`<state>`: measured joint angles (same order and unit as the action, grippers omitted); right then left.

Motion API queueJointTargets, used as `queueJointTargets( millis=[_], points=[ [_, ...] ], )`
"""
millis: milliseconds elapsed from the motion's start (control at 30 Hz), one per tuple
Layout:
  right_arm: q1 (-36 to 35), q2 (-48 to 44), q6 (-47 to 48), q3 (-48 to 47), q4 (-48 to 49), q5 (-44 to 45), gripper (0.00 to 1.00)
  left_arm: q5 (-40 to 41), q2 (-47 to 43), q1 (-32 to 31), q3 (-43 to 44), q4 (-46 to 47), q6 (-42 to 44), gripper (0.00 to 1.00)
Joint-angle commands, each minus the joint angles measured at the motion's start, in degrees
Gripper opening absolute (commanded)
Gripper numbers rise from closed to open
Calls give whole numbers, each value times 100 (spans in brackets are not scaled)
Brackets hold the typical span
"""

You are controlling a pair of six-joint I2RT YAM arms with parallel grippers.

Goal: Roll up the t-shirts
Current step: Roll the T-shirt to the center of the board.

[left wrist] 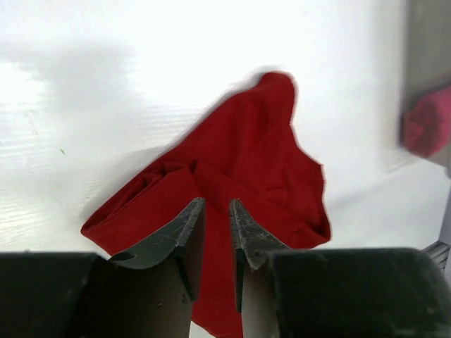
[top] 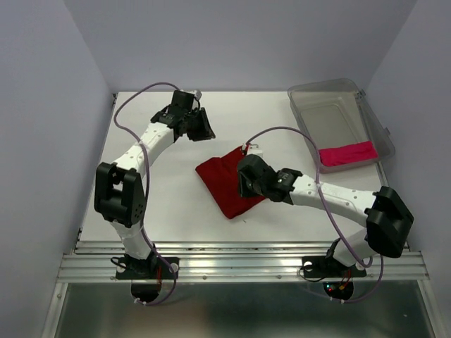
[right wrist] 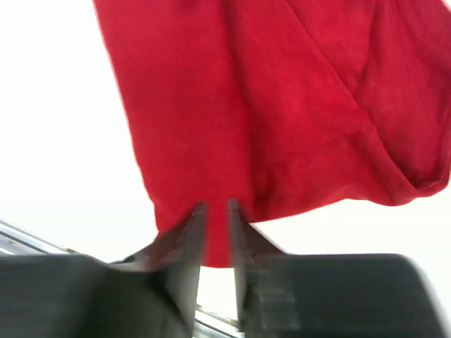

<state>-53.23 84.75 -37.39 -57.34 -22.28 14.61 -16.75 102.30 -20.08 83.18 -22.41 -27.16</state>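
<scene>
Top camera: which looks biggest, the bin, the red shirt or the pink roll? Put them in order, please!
Biggest to smallest, as they look from the top camera:
1. bin
2. red shirt
3. pink roll, lying inside the bin

Pale lavender walls (top: 42,105) around a glossy white desk (top: 176,218), metal rail (top: 239,266) along its near edge.

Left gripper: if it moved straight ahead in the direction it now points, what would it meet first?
Most likely the crimson t-shirt, which lies directly ahead of the left gripper in its wrist view. Depth is unclear, so it might touch the table first.
</scene>
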Motion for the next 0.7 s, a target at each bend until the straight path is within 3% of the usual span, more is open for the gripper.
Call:
queueJointTargets(
  millis=[0,100,167,433,667],
  points=[
    [-371,-12,539,-672,-680,674,36,129,-676,144,419,-360,167,32],
    [-775,287,767,-1033,-944,1087,56,146,-904,363,261,-387,123,32],
    [-1074,532,829,-1182,-1049,1351,61,164,-1080,565,24,-369,123,33],
    [-1682,1289,1207,-1455,-1059,1826,73,85,-1573,1041,-802,-255,123,33],
    [-1875,1860,1374,-1543,-953,1887,74,-47,-1538,1067,-1137,-61,61,33]
  ],
)
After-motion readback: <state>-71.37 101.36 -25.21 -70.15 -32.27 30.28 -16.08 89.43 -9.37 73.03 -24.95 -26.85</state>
